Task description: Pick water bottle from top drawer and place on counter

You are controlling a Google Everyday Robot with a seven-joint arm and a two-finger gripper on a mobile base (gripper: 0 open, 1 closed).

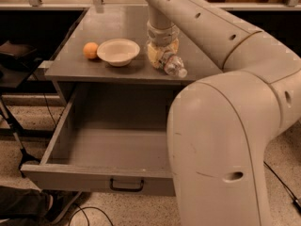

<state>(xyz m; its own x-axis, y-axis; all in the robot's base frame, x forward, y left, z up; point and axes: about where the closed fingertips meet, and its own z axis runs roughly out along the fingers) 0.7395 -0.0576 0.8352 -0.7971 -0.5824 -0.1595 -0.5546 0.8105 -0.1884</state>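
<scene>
My gripper (161, 55) is low over the counter (113, 22), at its front right, just right of the bowl. It is opening at the water bottle (172, 65), a small clear bottle that sticks out to the lower right with its cap end at the counter's front edge. The bottle is tilted and rests on or just above the counter; I cannot tell which. The top drawer (99, 175) is pulled wide open below the counter, and nothing shows in the part I can see. My arm hides its right side.
A white bowl (118, 51) and an orange (91, 50) sit on the counter's front left. The drawer's black handle (127, 186) faces front. A dark stand with cables (14, 69) is on the left. My arm's large link (225, 154) fills the right foreground.
</scene>
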